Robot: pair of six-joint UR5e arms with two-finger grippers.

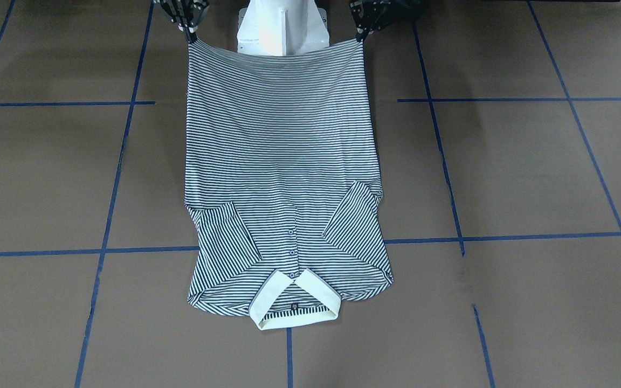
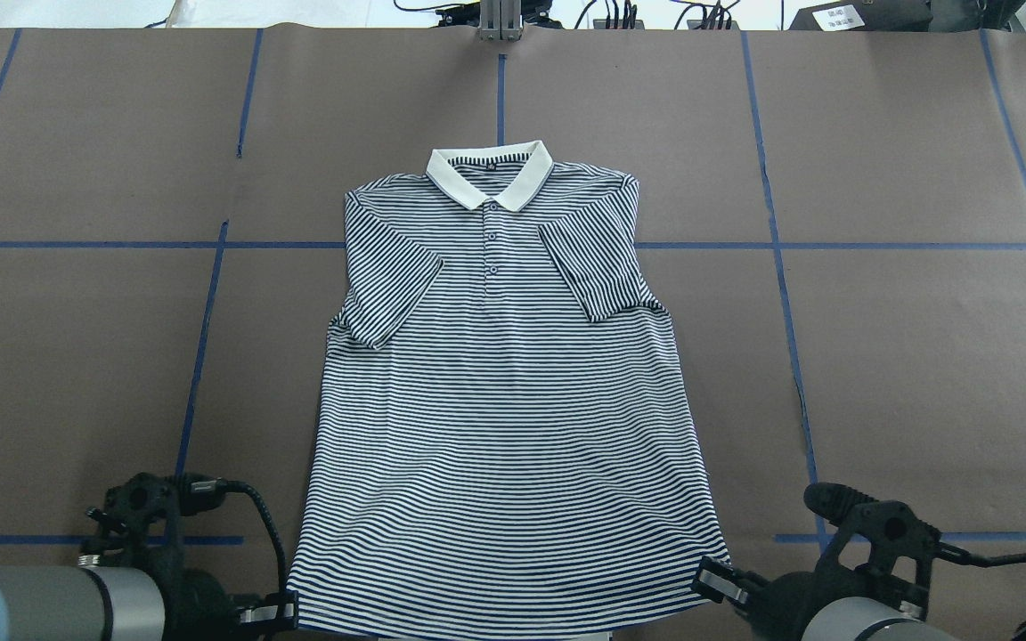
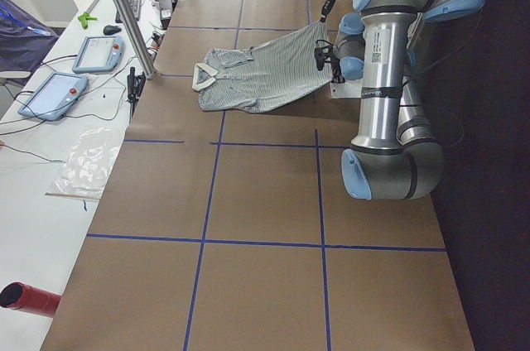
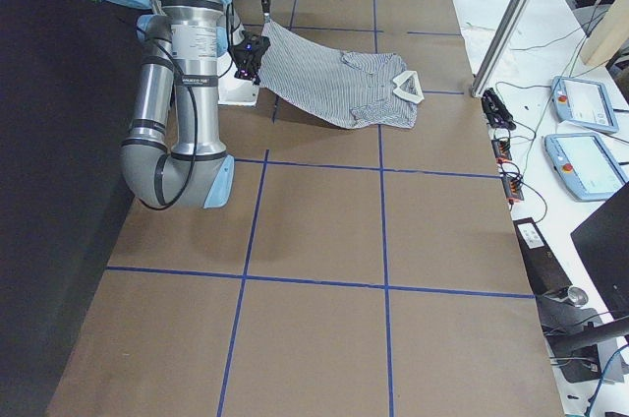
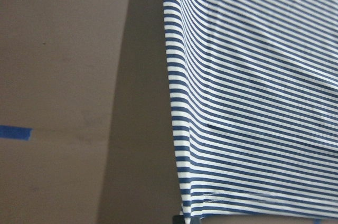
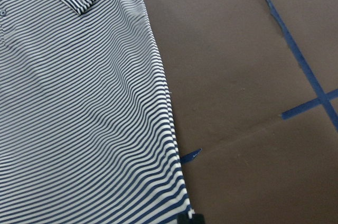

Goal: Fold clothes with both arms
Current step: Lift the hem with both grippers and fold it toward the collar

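Observation:
The striped polo shirt (image 2: 495, 401) lies face up on the brown table. Its cream collar (image 2: 489, 176) points away from the robot and both short sleeves are folded in over the chest. The hem end is raised off the table, as the side views show (image 3: 281, 65). My left gripper (image 1: 361, 35) is shut on one hem corner and shows low in the overhead view (image 2: 286, 614). My right gripper (image 1: 191, 36) is shut on the other hem corner (image 2: 713, 583). Both wrist views show the striped cloth's side edge (image 5: 253, 102) (image 6: 79, 102) running down to the fingertips.
The white pedestal base (image 1: 281, 27) stands behind the lifted hem. Blue tape lines (image 2: 780, 267) cross the brown tabletop. A metal post (image 3: 124, 12), teach pendants (image 3: 95, 53) and cables sit on the white bench beyond the table's far edge. A red cylinder (image 3: 29, 297) lies on that bench.

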